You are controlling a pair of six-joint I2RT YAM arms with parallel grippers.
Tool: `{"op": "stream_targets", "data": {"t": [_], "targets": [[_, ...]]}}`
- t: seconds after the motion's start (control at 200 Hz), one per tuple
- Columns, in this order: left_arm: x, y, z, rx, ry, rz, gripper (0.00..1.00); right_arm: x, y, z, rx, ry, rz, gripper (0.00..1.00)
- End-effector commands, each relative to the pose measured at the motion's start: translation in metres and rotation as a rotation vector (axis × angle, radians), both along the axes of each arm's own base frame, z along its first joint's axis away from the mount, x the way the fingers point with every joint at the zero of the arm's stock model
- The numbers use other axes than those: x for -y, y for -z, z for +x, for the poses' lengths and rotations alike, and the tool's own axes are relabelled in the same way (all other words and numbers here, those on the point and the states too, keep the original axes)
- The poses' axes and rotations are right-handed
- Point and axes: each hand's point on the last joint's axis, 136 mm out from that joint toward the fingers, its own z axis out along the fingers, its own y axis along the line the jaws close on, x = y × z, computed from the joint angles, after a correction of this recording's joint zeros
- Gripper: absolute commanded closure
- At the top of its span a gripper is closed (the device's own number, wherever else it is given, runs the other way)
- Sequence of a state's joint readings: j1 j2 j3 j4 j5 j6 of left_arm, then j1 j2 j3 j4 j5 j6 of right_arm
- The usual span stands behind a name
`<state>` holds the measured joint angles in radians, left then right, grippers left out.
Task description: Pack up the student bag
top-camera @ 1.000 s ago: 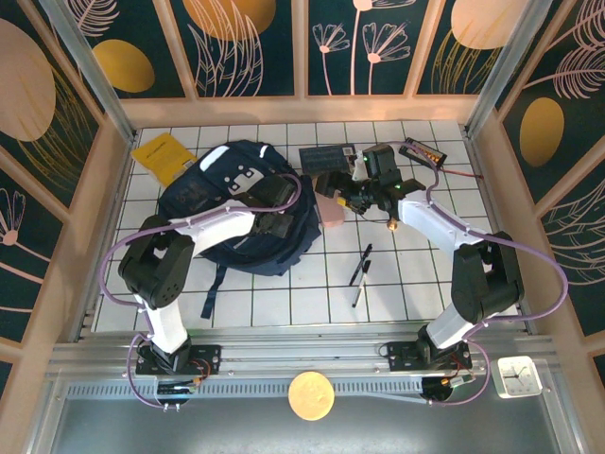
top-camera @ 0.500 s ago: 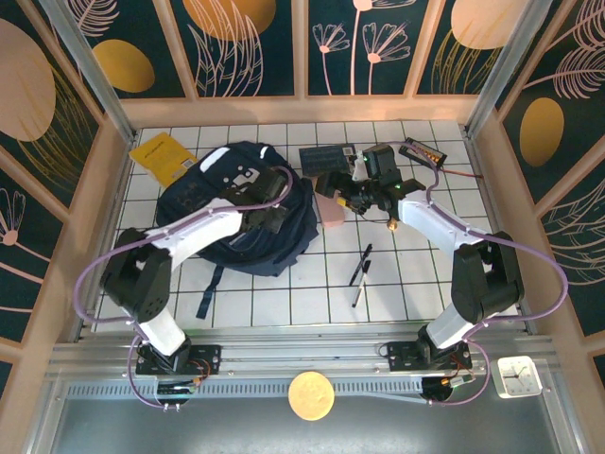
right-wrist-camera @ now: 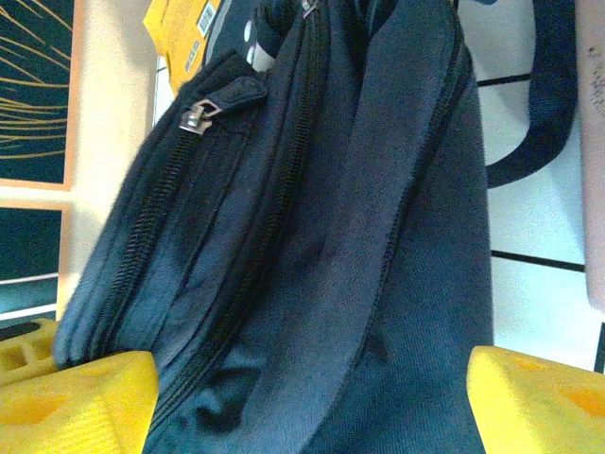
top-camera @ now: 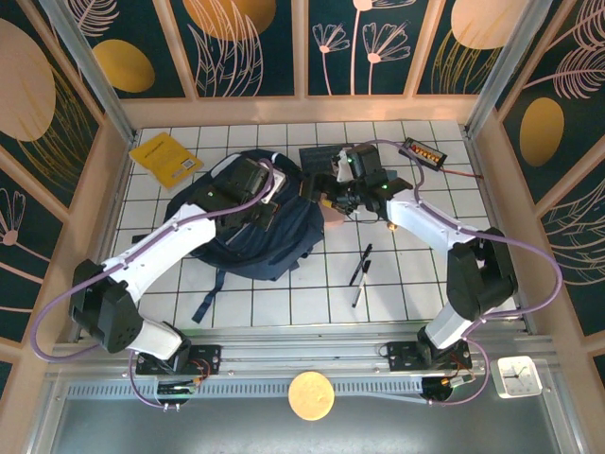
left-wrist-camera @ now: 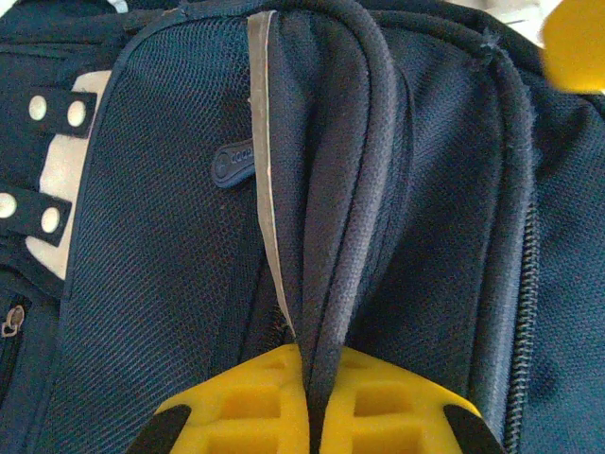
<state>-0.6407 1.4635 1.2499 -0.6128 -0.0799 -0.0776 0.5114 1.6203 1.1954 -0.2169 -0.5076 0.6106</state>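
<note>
Slippage looks likeliest: left gripper (left-wrist-camera: 315, 392) pinches only a thin piped fold of the student bag (top-camera: 274, 241), at nine o'clock from the table (top-camera: 284, 305) centre; right gripper (right-wrist-camera: 307, 392) straddles its side, jaws wide; closing there probably bunches loose fabric.

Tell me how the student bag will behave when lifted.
Likely floppy: the student bag bunches into a ridge where the left gripper pinches it. It would probably sag and drag rather than lift whole. Its woven mesh looks grippy, but slipping seems likely with so thin a fold held.
</note>
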Motion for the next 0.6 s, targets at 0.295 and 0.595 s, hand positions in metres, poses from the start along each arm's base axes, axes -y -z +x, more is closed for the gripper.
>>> {"op": "stream_targets", "data": {"t": [0.295, 0.595], "targets": [[0.006, -0.043, -0.039, 0.137, 0.195, -0.153, 1.0, -0.014, 0.003, -0.005, -0.015, -0.062, 0.064, 0.25], [0.005, -0.058, -0.055, 0.292, 0.331, -0.165, 1.0, -0.034, 0.015, 0.002, -0.07, -0.112, 0.088, 0.22]]}}
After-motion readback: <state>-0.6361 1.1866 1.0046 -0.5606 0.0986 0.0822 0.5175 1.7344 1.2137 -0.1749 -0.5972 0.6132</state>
